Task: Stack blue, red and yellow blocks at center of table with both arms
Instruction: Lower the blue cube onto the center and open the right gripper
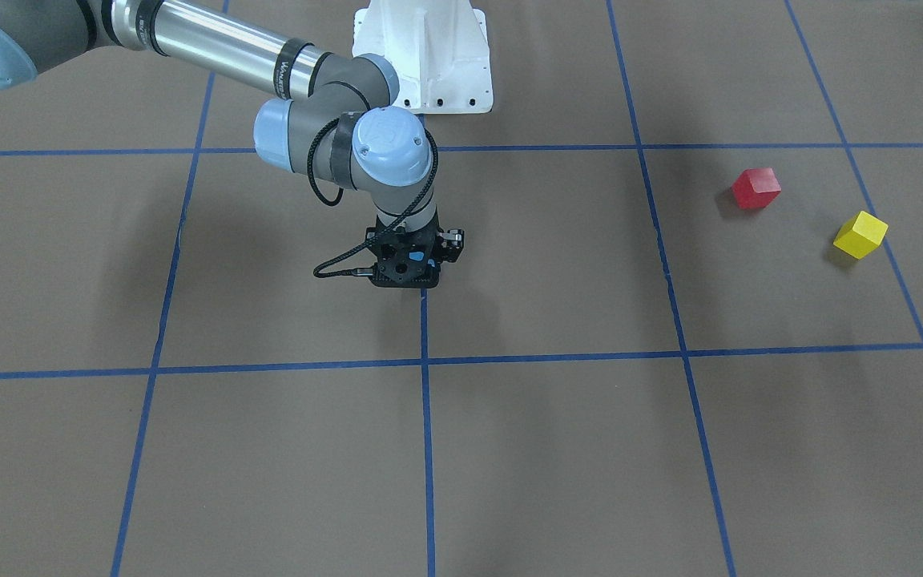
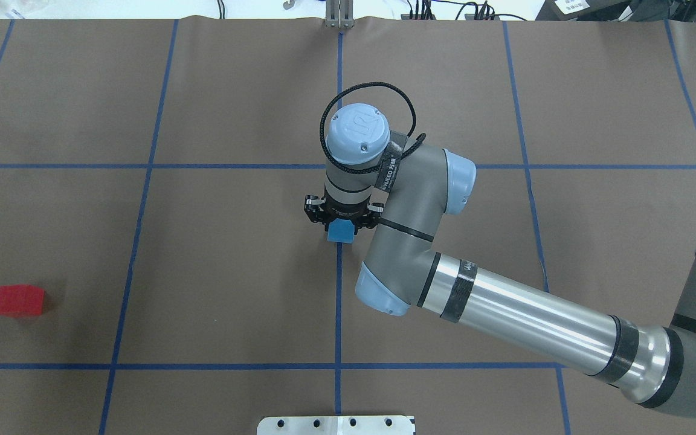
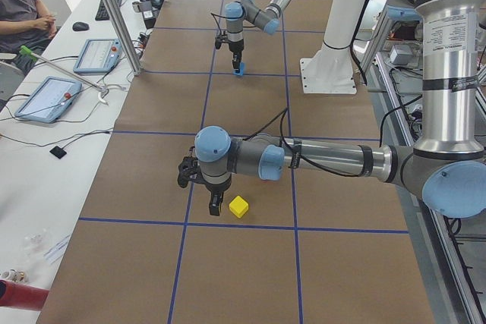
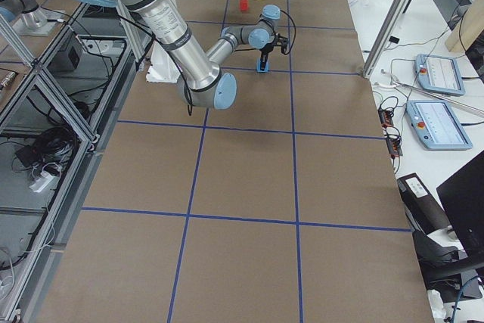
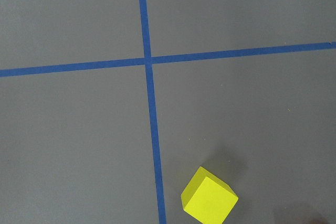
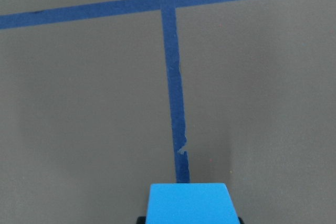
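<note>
My right gripper [image 2: 341,222] points straight down over the blue tape line at the middle of the table [image 2: 233,272], shut on the blue block [image 2: 341,231]. That block [image 6: 189,203] fills the bottom of the right wrist view, at or just above the surface. On the table's left-arm side lie the red block [image 1: 755,188] and the yellow block [image 1: 860,234], apart from each other. My left gripper [image 3: 216,204] hangs close beside the yellow block [image 3: 239,206]; I cannot tell whether it is open or shut. The left wrist view shows the yellow block [image 5: 209,198] but no fingers.
The white pedestal [image 1: 425,56] stands at the robot's edge of the table. Beyond the far edge runs a side desk with tablets [image 3: 45,98], a metal frame post [image 3: 114,20] and a seated person [image 3: 19,5].
</note>
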Action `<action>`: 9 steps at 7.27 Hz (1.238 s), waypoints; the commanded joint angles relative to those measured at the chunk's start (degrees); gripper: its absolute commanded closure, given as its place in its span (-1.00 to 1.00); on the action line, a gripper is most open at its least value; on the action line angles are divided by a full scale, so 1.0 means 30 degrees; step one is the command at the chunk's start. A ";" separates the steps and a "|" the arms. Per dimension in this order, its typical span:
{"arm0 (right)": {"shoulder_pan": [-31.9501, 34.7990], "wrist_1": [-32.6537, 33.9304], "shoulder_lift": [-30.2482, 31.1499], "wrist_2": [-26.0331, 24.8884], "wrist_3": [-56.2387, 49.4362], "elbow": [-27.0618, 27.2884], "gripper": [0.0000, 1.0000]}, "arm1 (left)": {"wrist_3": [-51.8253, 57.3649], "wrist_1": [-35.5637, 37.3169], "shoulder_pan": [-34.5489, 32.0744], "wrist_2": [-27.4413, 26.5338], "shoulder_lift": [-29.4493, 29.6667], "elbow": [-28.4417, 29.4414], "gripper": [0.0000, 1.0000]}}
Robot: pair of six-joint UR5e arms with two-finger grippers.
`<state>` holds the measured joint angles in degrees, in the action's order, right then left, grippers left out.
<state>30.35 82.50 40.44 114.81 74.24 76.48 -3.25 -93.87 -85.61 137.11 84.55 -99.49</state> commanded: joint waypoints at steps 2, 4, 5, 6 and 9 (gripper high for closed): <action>-0.0096 -0.0021 0.0026 -0.0007 -0.0021 -0.0035 0.92 | 0.0000 0.0000 0.0000 0.0000 0.0000 -0.0001 -1.00; -0.0184 0.0009 0.0026 -0.0007 -0.0050 -0.0035 0.58 | -0.0029 0.0000 0.0000 0.0000 0.0000 -0.0001 -1.00; -0.0242 0.0009 0.0026 -0.0065 -0.0050 -0.0035 0.13 | -0.0029 0.0000 0.0000 0.0029 0.0000 -0.0001 -1.00; -0.0214 0.0009 0.0026 -0.0094 -0.0050 -0.0035 -0.14 | -0.0029 0.0000 0.0000 0.0000 0.0000 -0.0001 -1.00; -0.0272 -0.0020 -0.0003 -0.0182 -0.0050 -0.0035 -0.27 | -0.0029 0.0000 0.0000 0.0000 0.0000 -0.0030 -1.00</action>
<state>29.60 82.51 40.47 114.41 74.09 76.38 -3.34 -93.87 -85.61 137.11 84.55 -99.55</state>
